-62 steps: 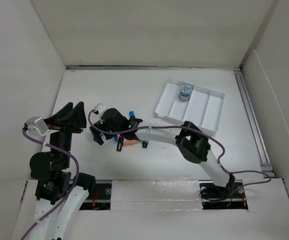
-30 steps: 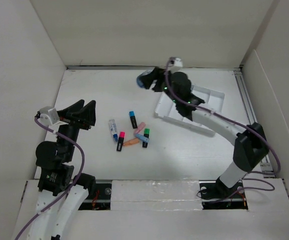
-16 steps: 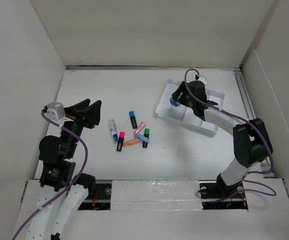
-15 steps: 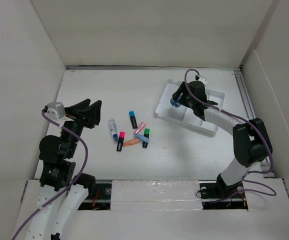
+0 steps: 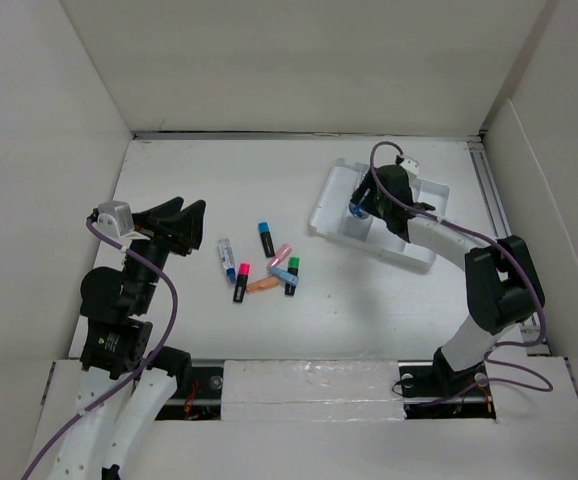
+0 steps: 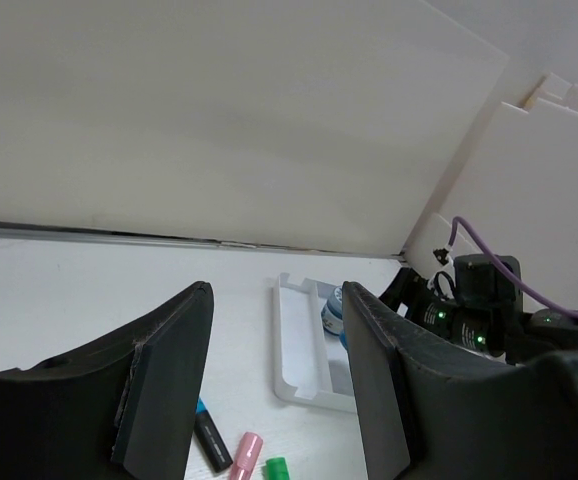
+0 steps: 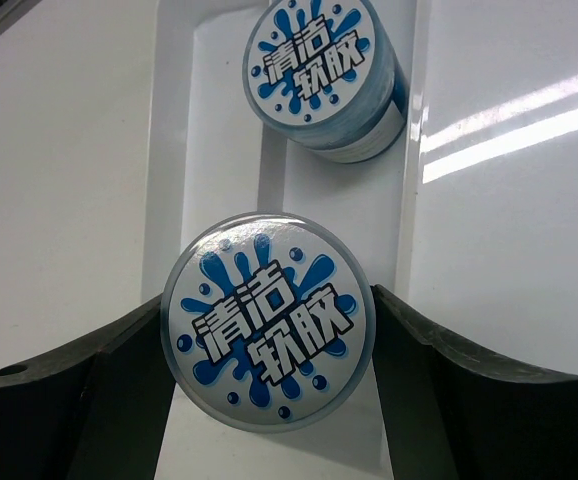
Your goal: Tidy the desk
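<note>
The white desk [image 5: 199,330] carries a small white compartment tray [image 5: 424,215] at the back right. My right gripper [image 5: 364,205] is shut on a round can with a blue-and-white splash label [image 7: 267,320], held over a tray compartment [image 7: 169,150]. A second identical can [image 7: 324,75] stands in the same compartment just beyond it, apart from it. My left gripper [image 5: 174,225] is open and empty above the left of the desk, its fingers [image 6: 169,380] framing the tray [image 6: 294,350] in the distance.
Several highlighter pens [image 5: 264,262] in blue, pink, green and orange lie scattered mid-desk, also low in the left wrist view [image 6: 244,455]. White walls enclose the desk on three sides. A metal rail [image 5: 504,240] runs along the right edge.
My right arm carried the can from the pens at mid-desk up to the tray and has settled over the compartment. The left gripper has shifted only slightly.
</note>
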### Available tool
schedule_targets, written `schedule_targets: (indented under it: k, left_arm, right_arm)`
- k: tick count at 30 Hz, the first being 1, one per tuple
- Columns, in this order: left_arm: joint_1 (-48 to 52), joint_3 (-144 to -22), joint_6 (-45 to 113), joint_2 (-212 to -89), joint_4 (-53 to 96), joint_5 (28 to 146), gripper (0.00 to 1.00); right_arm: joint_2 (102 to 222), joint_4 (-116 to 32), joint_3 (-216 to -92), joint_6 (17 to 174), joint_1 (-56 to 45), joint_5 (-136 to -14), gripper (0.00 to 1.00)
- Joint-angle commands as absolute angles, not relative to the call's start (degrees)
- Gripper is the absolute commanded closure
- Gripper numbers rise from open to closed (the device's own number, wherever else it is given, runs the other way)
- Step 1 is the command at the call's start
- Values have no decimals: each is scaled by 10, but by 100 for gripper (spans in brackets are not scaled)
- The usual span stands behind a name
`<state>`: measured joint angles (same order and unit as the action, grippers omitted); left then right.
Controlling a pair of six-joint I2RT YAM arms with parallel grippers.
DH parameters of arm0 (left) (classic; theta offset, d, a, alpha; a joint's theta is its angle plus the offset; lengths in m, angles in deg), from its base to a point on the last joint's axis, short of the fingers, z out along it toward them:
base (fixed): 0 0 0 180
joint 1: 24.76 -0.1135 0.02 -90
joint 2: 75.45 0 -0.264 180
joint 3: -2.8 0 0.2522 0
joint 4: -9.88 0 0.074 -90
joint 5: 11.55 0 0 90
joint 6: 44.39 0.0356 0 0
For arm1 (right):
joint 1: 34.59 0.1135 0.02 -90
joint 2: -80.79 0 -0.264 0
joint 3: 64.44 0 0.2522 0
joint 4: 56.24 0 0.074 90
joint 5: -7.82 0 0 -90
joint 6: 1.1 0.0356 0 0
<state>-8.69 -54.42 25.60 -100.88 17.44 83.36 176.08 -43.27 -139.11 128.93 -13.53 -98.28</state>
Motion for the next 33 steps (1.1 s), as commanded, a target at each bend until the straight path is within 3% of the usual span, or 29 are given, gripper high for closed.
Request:
schedule_targets:
  k: [1, 7, 11, 19, 21, 22, 24, 26, 33]
  left_arm:
    - [-86, -552, 261, -1013, 147, 836, 50]
    - [-86, -553, 260, -1017, 147, 836, 50]
    - [-86, -550, 262, -1016, 143, 836, 50]
    - [-86, -552, 262, -1017, 148, 834, 50]
    - [-86, -551, 261, -1016, 143, 838, 50]
    - [-86, -550, 261, -1015, 142, 838, 50]
    - [-86, -552, 262, -1019, 145, 834, 51]
    - [-86, -552, 261, -1019, 147, 836, 50]
    - [-86, -552, 262, -1016, 146, 833, 50]
  right_arm:
    - [1762, -450, -1410, 1299, -131, -1005, 35]
    - [1774, -441, -1418, 1299, -125, -1007, 33]
    - [1774, -434, -1424, 1299, -120, -1016, 10]
    - [1743, -434, -1432, 1284, -74, -1060, 9]
    - [1729, -453, -1424, 1273, -60, -1062, 18]
    - [1726, -466, -1418, 1262, -38, -1055, 44]
    - [1725, -498, -1412, 1250, 2, -1042, 79]
    - [1733, -500, -1420, 1240, 29, -1044, 96]
    - [1789, -500, -1466, 1226, 126, -1021, 100]
